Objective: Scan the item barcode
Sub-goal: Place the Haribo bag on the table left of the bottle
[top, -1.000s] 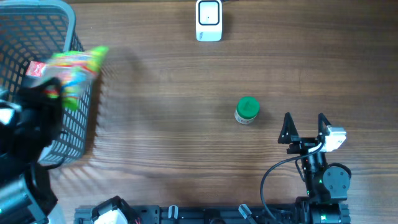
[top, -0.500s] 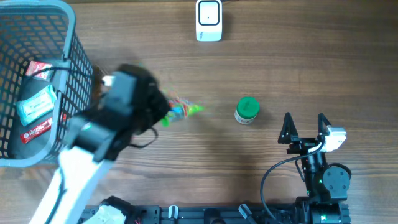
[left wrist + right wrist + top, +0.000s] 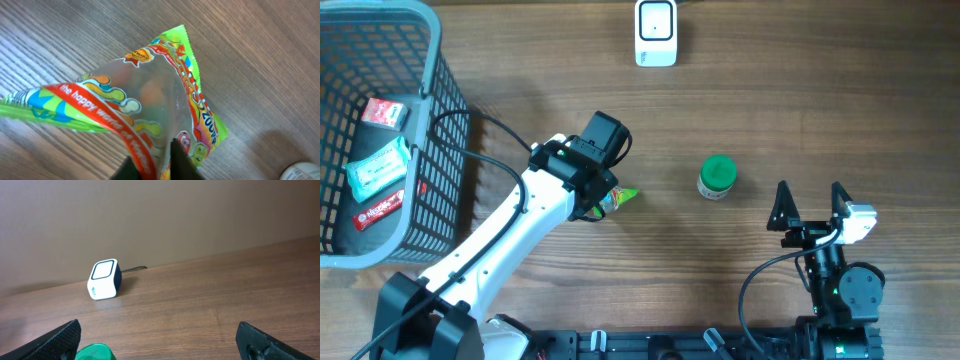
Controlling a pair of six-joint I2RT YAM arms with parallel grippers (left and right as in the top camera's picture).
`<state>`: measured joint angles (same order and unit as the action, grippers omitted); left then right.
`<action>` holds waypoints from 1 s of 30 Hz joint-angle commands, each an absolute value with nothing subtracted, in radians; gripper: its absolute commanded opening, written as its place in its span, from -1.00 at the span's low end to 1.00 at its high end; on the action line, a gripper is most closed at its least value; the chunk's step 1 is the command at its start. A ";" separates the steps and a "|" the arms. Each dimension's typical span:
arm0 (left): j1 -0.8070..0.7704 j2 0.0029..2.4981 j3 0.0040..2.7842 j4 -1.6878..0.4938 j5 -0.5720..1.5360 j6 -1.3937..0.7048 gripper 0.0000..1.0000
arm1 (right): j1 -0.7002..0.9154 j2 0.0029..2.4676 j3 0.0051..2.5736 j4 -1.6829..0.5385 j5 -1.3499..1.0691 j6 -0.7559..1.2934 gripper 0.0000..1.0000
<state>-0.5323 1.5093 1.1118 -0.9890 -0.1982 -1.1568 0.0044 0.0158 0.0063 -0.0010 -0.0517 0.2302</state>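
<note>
A bright green and multicoloured candy bag (image 3: 150,95) hangs from my left gripper (image 3: 156,159), which is shut on its upper edge, one black finger on each side. In the overhead view the bag (image 3: 619,197) pokes out from under the left wrist at the table's middle. Whether its lower corner touches the wood I cannot tell, and no barcode shows. The white scanner (image 3: 656,32) stands at the far edge, also seen from the right wrist (image 3: 104,279). My right gripper (image 3: 810,205) rests open and empty at the front right (image 3: 160,339).
A green-capped small bottle (image 3: 717,178) stands between the bag and the right gripper, with its cap (image 3: 95,352) just ahead of the right fingers. A grey plastic basket (image 3: 432,95) at the far left holds several packets.
The left arm has swung from the basket to the table's middle, carrying the candy bag down close to the wood. The right arm has not moved.
</note>
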 commanded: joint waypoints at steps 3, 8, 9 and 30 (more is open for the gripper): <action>-0.537 1.519 1.109 -0.980 -0.276 -1.190 1.00 | 0.008 0.010 0.005 0.001 -0.046 0.239 1.00; -0.535 1.492 1.122 -0.981 -0.324 -1.183 1.00 | 0.008 0.010 0.005 0.001 -0.046 0.239 0.99; -0.533 1.478 1.133 -0.984 -0.332 -1.177 1.00 | 0.008 0.010 0.005 0.001 -0.046 0.238 0.99; 0.316 1.310 1.800 -1.129 -0.254 -0.754 1.00 | 0.008 0.010 0.005 0.001 -0.046 0.239 0.99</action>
<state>0.1429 1.2201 1.8057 -1.0851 -0.3588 -0.7448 0.0044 0.0154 0.0063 -0.0010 -0.0517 0.2302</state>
